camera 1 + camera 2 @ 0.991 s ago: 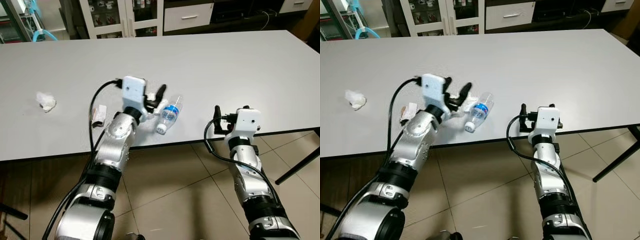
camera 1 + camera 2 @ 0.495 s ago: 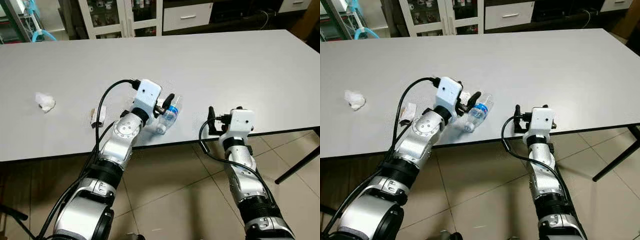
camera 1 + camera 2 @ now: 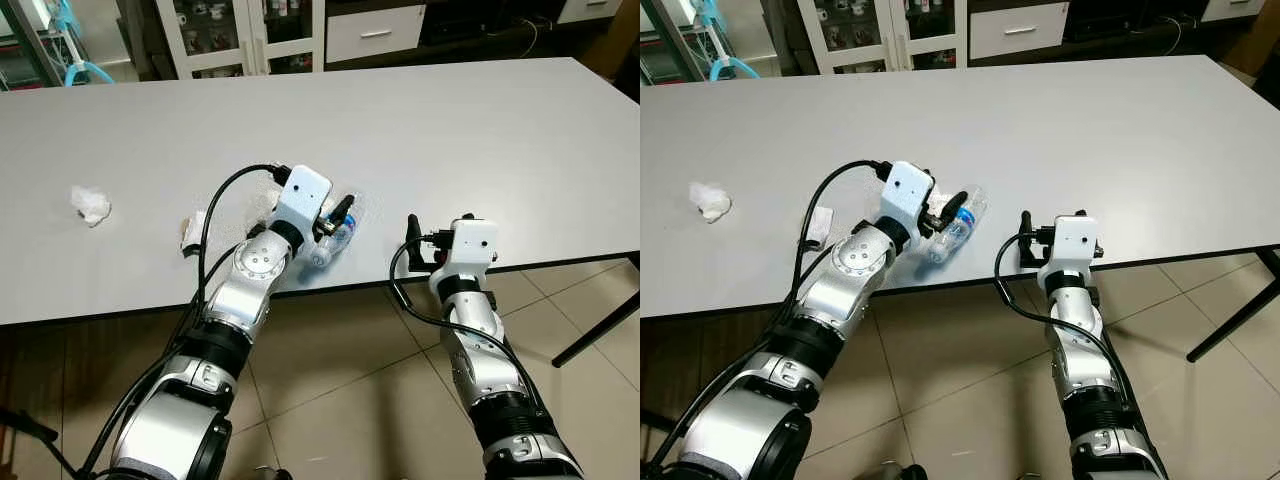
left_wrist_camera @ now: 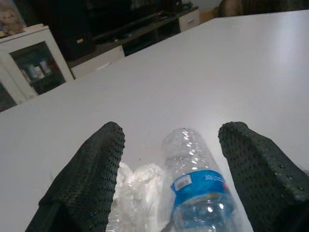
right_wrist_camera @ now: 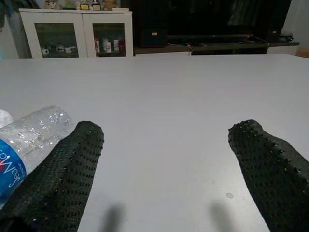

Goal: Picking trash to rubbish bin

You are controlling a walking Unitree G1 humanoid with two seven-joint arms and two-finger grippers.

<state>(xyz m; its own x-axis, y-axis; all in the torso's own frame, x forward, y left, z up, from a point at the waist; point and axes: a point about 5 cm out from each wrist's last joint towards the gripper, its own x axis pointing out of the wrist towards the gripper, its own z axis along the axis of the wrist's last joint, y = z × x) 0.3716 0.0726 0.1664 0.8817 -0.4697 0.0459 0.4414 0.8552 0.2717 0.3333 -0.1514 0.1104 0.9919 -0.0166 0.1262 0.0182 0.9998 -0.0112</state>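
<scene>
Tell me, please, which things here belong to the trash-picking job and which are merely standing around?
Part of the job:
- plastic bottle, lying between the open fingers of the left gripper
- clear wrapper beside the bottle
- crumpled tissue
- small wrapper
- right gripper, open at the table's edge

Just about:
- white table
- glass-door cabinet
- drawer unit

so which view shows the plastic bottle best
The left wrist view: the plastic bottle lies close up between the open left gripper. The eye views show it small, partly hidden; the right wrist view catches one end.
</scene>
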